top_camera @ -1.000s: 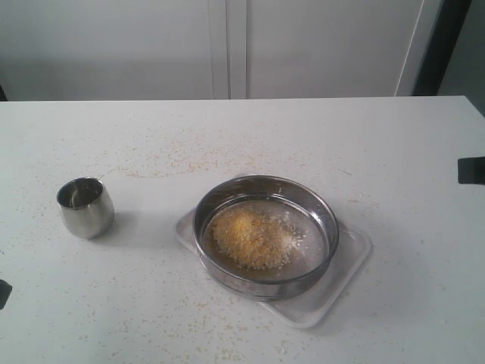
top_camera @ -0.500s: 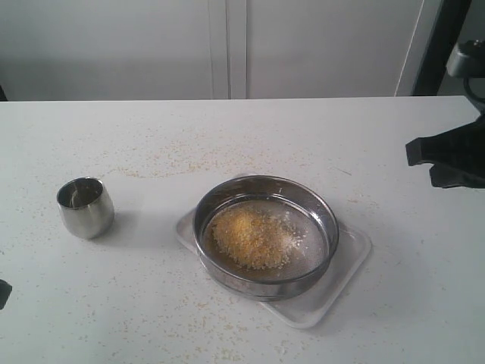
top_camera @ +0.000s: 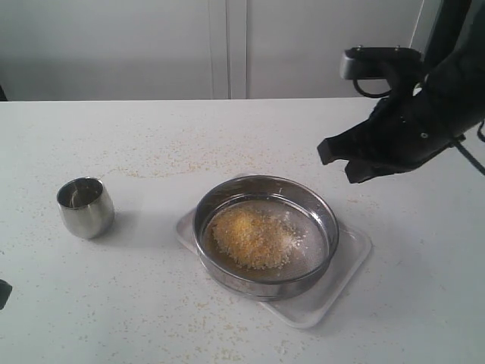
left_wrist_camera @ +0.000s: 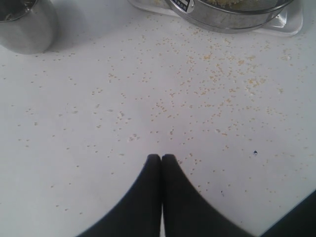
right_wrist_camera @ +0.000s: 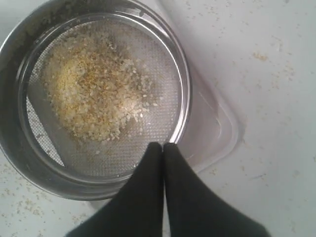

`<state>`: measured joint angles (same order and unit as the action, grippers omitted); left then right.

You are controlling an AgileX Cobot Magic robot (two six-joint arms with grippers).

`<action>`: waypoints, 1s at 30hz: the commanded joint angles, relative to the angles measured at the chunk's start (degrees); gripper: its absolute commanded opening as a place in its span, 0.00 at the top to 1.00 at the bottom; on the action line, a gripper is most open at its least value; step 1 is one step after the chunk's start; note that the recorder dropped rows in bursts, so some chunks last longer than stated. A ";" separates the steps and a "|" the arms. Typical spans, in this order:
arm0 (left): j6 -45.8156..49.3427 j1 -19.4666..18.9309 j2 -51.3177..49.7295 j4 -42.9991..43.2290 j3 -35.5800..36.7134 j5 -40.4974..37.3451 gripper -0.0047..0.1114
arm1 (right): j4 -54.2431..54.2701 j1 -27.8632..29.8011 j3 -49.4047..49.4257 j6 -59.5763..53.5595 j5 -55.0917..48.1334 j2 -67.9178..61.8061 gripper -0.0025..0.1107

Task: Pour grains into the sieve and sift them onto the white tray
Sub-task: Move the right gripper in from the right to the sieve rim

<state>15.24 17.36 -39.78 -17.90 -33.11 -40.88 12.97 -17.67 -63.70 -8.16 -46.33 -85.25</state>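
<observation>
The round steel sieve (top_camera: 265, 236) rests on the white tray (top_camera: 345, 271) in the middle of the table. A heap of yellow-orange and whitish grains (top_camera: 250, 238) lies on its mesh. In the right wrist view the sieve (right_wrist_camera: 180, 89), grains (right_wrist_camera: 96, 96) and tray (right_wrist_camera: 217, 126) show below my right gripper (right_wrist_camera: 163, 146), which is shut and empty. From the exterior, the right gripper (top_camera: 337, 159) hovers above and to the right of the sieve's far rim. My left gripper (left_wrist_camera: 161, 158) is shut and empty over bare table, near the table's front left.
A small rounded steel cup (top_camera: 85, 206) stands upright to the left of the tray, also in the left wrist view as the cup (left_wrist_camera: 24, 24). Spilled grains (left_wrist_camera: 217, 84) are scattered over the white table around the tray and behind it.
My right arm has swung in from the right edge, leftward and down, until its gripper hangs over the sieve's right side. Sieve, tray and cup have not moved.
</observation>
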 commanded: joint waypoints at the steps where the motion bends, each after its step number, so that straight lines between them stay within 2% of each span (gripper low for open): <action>1: 0.01 0.24 0.41 -0.78 -0.31 -0.79 0.96 | -1.39 -2.25 -2.99 -0.65 -0.08 -5.35 0.98; 3: 0.01 0.24 0.41 -0.78 -0.31 -0.79 0.96 | -2.38 -2.40 -3.11 -0.43 0.08 -7.80 0.98; 6: 0.01 0.24 0.41 -0.78 -0.31 -0.79 0.96 | -9.97 -2.40 -3.11 10.98 2.44 -10.65 0.98; 8: 0.01 0.24 0.41 -0.78 -0.31 -0.79 0.96 | -10.34 -2.40 -3.11 15.25 4.34 -12.07 0.98; 13: 0.01 0.24 0.41 -0.78 -0.31 -0.79 0.96 | -10.22 -2.40 -3.11 20.62 5.08 -15.43 0.98; 19: 0.01 0.24 0.41 -0.78 -0.31 -0.79 0.96 | -10.12 -2.40 -3.11 21.48 7.10 -17.18 0.98; 21: 0.01 0.24 0.41 -0.78 -0.31 -0.79 0.96 | -10.01 -2.40 -3.11 21.48 7.19 -17.56 0.94; 26: 0.01 0.24 0.41 -0.78 -0.31 -0.79 0.96 | -10.01 -2.40 -3.11 21.48 7.46 -18.51 0.75; 30: 0.01 0.24 0.41 -0.78 -0.31 -0.79 0.96 | -8.58 -2.40 -3.11 21.48 7.69 -19.73 0.71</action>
<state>15.24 17.36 -39.78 -17.90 -33.11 -40.88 3.82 -19.97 -66.37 12.85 -39.20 -104.24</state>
